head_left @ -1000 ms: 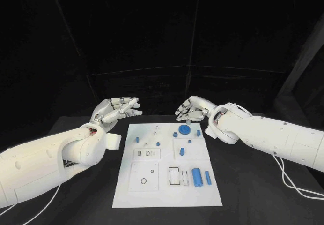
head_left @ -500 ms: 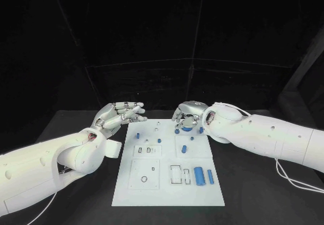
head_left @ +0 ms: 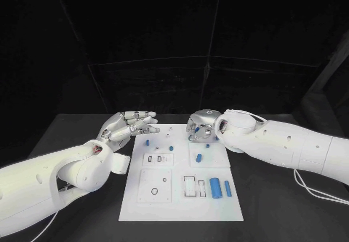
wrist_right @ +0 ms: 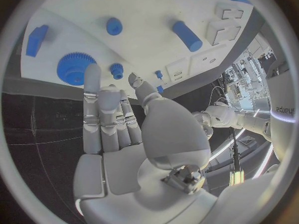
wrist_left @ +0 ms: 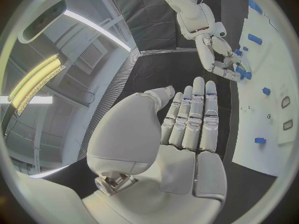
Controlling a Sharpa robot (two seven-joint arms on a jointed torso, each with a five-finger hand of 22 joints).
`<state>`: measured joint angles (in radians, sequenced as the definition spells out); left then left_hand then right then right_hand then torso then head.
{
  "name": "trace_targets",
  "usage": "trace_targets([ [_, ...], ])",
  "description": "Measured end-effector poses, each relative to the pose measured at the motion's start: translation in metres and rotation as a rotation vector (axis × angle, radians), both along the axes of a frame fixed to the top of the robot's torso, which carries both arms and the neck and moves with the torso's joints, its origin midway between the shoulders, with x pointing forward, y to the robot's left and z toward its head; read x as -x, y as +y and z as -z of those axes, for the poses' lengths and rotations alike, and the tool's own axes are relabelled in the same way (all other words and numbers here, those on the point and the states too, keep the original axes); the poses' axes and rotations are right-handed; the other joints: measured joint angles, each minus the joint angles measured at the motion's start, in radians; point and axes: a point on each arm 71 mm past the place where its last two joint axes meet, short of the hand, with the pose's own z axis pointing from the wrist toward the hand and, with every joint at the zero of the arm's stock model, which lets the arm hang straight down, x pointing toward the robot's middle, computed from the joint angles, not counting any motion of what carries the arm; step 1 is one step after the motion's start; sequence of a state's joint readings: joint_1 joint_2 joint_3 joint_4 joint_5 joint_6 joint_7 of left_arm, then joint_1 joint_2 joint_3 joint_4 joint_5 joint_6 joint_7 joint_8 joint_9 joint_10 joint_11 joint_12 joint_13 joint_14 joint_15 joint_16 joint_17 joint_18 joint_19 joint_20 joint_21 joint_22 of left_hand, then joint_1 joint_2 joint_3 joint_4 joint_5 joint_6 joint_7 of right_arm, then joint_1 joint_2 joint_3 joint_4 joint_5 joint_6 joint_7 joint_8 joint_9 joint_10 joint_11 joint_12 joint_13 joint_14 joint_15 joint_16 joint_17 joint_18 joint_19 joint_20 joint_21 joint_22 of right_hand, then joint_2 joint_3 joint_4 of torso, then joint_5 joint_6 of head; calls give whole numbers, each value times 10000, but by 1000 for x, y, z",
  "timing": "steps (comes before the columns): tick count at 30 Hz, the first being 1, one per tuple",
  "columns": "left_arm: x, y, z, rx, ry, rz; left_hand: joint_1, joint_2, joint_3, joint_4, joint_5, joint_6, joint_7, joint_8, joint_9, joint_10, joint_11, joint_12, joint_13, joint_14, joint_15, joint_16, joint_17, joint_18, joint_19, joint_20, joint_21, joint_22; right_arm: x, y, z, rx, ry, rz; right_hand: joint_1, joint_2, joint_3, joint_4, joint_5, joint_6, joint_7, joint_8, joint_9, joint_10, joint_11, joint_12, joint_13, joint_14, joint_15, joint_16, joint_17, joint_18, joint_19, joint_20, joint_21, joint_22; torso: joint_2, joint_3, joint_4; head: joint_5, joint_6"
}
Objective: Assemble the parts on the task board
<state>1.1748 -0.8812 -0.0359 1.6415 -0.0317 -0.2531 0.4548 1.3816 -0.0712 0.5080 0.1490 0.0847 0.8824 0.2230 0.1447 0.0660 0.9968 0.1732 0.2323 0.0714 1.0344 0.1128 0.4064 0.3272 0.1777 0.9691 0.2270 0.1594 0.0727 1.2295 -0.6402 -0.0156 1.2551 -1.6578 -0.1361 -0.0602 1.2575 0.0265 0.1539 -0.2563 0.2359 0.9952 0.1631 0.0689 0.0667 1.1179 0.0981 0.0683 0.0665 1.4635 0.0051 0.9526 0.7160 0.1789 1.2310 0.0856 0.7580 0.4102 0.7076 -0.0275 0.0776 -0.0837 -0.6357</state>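
The white task board lies in the middle of the black table. Small blue parts stand on its far half, and a thick blue cylinder and a thin one lie at its near right. My right hand hovers over the board's far right corner, fingers pointing down. In the right wrist view its fingers stretch toward a large blue gear and a small gear, holding nothing. My left hand is raised beside the board's far left corner, fingers straight and empty.
The board also carries a blue cylinder, a round knob and a blue block. Empty slots and a dark ring mark its near half. Black table surrounds the board.
My right hand has come in over the board's far right corner and tipped downward, now covering the blue gear in the head view. The left hand has barely moved.
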Motion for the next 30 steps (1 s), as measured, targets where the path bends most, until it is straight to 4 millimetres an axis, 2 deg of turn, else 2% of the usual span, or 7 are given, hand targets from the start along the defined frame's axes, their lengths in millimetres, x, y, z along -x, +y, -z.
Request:
trace_targets([
  [8,1,0,-1,-7,11,24,-39,-39,155,-98,1,0,0,46,1,-36,-36,40,0,0,0,34,21,0,0,0,-45,1,-1,-1,2,342,117,142,1,0,178,134,-11,0,0,0,0,-36,37,0,0,0,0,447,439,0,-35,34,236,144,133,12,16,-33,-5],
  [11,1,0,0,-15,22,26,-39,-38,258,-110,1,-21,21,45,1,-72,1,40,1,-2,3,43,26,0,0,0,-45,1,-1,-1,3,404,147,155,17,23,443,198,-375,108,29,0,0,-29,30,0,0,0,0,844,868,0,-72,71,444,268,168,24,23,-33,0],
  [13,0,1,0,-23,26,21,-39,-38,292,-125,1,-36,36,46,1,-72,1,40,1,-35,36,42,38,0,25,-24,-45,1,-1,-1,3,443,169,155,10,87,590,226,-465,130,14,0,0,65,-12,0,0,0,0,1079,1127,0,-72,71,607,402,197,32,29,-33,9],
  [16,0,1,-1,-34,32,16,-57,-57,352,-150,1,-36,36,85,1,-72,1,40,1,-35,36,76,38,-1,33,-32,-45,1,-1,-1,3,484,198,153,69,146,854,248,-465,300,-27,0,6,239,-53,22,1,0,0,1456,1547,1,-66,65,1058,926,230,41,36,-33,-6],
  [24,0,1,0,-53,58,17,-79,-79,443,-221,1,-36,36,85,2,-72,1,77,-7,-71,0,82,47,0,33,-32,-44,2,-2,1,1,496,171,116,203,279,1720,306,-1080,756,-111,66,11,744,-163,48,-2,31,-39,2207,2339,-6,186,2,2186,2229,285,55,57,-52,-29],
  [26,0,1,0,-56,64,20,-79,-79,500,-223,1,-36,36,85,1,-72,1,77,-7,-71,0,82,57,0,33,-32,-72,2,-2,1,1,488,155,118,204,279,1889,352,-1127,847,-126,93,11,833,-210,46,1,18,-94,2326,2464,-164,243,-18,2383,2460,290,57,58,-52,-34],
  [30,0,1,0,-67,72,16,-79,-79,510,-234,1,-36,36,85,2,-72,1,77,-7,-71,0,81,58,-1,33,-32,-83,2,-3,1,0,429,56,153,204,281,2231,500,-1433,925,-123,145,11,974,-250,77,7,33,-109,2507,2648,-163,257,-1,2710,2828,303,62,70,-53,-29],
])
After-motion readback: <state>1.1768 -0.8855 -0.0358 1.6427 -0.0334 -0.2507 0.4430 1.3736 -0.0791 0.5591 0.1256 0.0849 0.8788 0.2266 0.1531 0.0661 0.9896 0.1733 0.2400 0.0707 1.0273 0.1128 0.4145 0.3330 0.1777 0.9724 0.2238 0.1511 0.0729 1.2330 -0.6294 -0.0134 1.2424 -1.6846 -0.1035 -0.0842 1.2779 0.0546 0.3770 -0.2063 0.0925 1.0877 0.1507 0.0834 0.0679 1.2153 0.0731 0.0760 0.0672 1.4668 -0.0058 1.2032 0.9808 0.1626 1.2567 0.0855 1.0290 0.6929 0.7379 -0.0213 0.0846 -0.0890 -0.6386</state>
